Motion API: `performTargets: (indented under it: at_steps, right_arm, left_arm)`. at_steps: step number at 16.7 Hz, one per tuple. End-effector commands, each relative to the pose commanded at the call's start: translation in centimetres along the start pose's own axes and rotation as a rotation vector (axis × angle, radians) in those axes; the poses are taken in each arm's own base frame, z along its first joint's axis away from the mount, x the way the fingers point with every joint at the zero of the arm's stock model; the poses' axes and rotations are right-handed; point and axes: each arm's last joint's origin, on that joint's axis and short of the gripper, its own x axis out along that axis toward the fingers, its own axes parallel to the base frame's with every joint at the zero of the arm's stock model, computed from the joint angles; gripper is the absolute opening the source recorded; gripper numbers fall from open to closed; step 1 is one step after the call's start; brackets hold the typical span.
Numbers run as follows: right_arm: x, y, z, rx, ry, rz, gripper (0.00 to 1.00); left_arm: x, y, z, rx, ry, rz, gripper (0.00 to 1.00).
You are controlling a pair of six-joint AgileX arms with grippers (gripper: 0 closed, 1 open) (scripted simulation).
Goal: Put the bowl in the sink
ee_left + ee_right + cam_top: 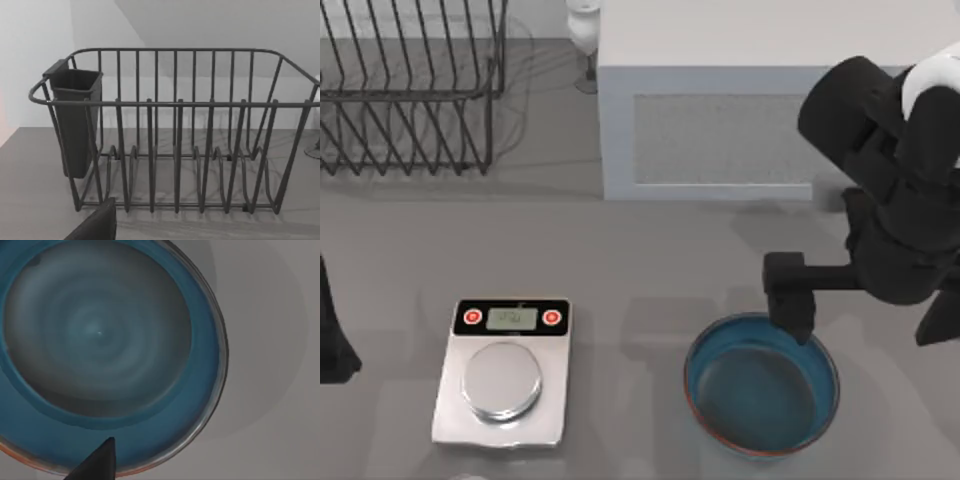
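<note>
Bowl (pixel 761 385) sits near the front edge of the tabletop, right of the scale (pixel 503 372), and my right gripper (pixel 790 312) hangs over its far rim; whether its fingers are apart, I cannot tell. I'd straddle the rim wall, one finger inside, and clamp firmly before lifting level. Left arm is parked at the left edge, facing the rack (pixel 175 135).

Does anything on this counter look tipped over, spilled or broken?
Nothing stands out. The round blue-glazed bowl sits upright and empty on the grey counter, the white kitchen scale lies flat, and the dark wire dish rack stands upright. The right claw hangs above the bowl's rim.
</note>
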Motion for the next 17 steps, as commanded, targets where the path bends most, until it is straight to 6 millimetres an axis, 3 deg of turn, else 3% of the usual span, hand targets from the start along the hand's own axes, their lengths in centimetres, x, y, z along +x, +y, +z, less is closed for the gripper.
performTargets:
  at_steps: [5,13,17]
  right_arm:
    - [1.1,0.0,0.1,0.001,0.002,-0.001,1.00]
    - [9.5,0.1,0.1,0.000,-0.002,0.002,1.00]
    - [10.0,0.0,0.0,0.000,0.000,0.000,1.00]
  left_arm:
    - [0.0,0.0,0.0,0.000,0.000,0.000,1.00]
    - [0.0,0.0,0.0,0.000,0.000,0.000,1.00]
    - [0.0,0.0,0.0,0.000,0.000,0.000,1.00]
